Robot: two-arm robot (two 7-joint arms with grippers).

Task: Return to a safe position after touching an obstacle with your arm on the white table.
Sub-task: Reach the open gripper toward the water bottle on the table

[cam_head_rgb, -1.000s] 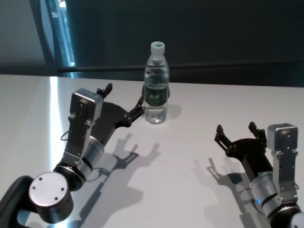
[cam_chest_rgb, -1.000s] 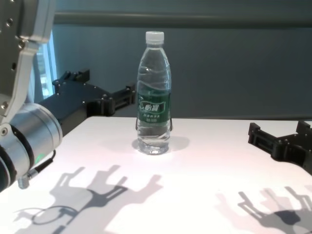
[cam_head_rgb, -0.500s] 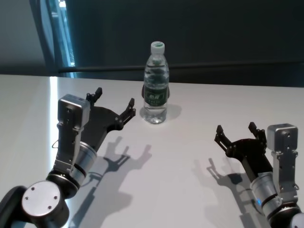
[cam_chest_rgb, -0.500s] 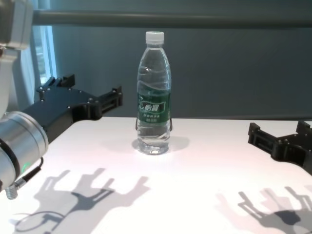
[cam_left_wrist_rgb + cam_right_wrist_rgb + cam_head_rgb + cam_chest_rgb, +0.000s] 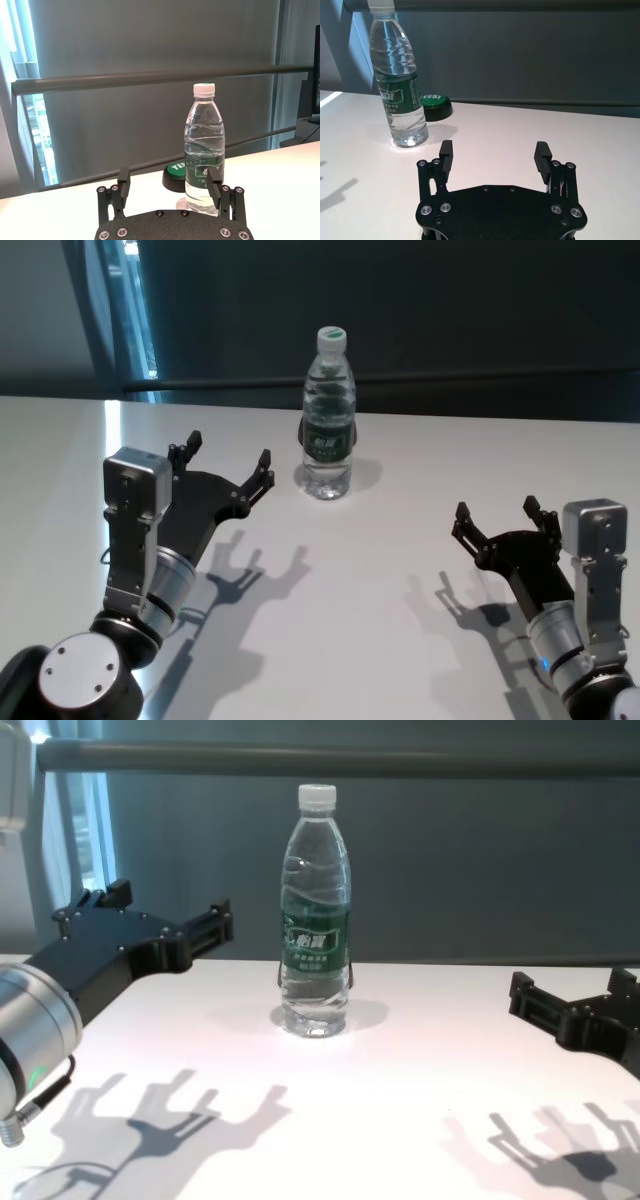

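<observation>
The obstacle [image 5: 329, 415], a clear water bottle with a white cap and green label, is shown upright near the far middle of the white table [image 5: 400, 540], its long axis vertical. From the left gripper [image 5: 222, 465] the bottle lies at about 2 o'clock in the head view, apart from the nearer fingertip with a clear strip of table between them. The left gripper is seen with its fingers spread and nothing held. The right gripper [image 5: 498, 522], likewise spread and empty, is parked toward the near right, well apart from the bottle, which lies at about 10 o'clock from it; the left arm is the nearer of the two. A dark round object with a green top [image 5: 434, 106] is seen just behind the bottle.

Compared with the frames one second and half a second earlier, the left gripper has been drawn back toward 8 o'clock: its fingertip, formerly at the bottle's label, is now separated from it. The bottle has stayed in place and upright, and the right arm is unchanged. The retreat is judged under way, the coming move being further withdrawal along that same line
</observation>
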